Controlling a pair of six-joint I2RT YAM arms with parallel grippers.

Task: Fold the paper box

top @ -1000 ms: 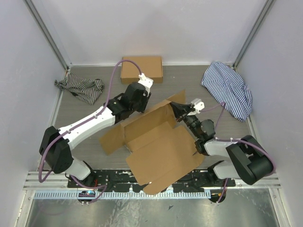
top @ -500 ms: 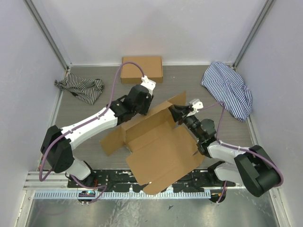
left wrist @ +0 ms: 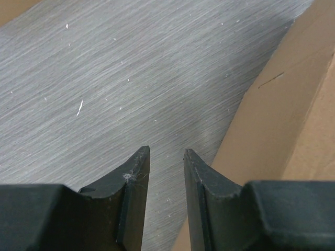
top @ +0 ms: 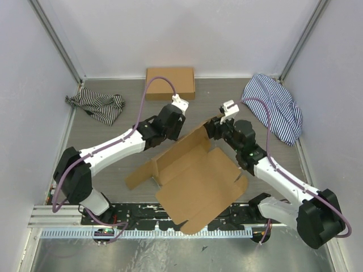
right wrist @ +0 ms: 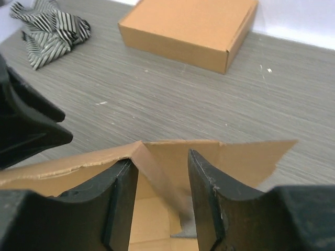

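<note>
The paper box [top: 195, 181] lies open in the middle of the table, a brown die-cut sheet with its back wall raised. My left gripper [top: 172, 126] is behind that wall near the middle of its length. In the left wrist view the gripper [left wrist: 166, 150] is open by a narrow gap with only table between the fingers, and the cardboard [left wrist: 282, 110] is to its right. My right gripper [top: 217, 128] is at the wall's far right corner. In the right wrist view it [right wrist: 160, 157] is open and straddles a folded corner crease of the box [right wrist: 157, 167].
A neat closed brown box [top: 170, 83] stands at the back centre and also shows in the right wrist view [right wrist: 191, 29]. A striped cloth [top: 96, 106] lies at the back left and a larger one [top: 273, 107] at the back right. Walls close off three sides.
My right arm has stretched out and its gripper has turned at the wall's right corner. The box has shifted slightly to the right. My left gripper has edged right.
</note>
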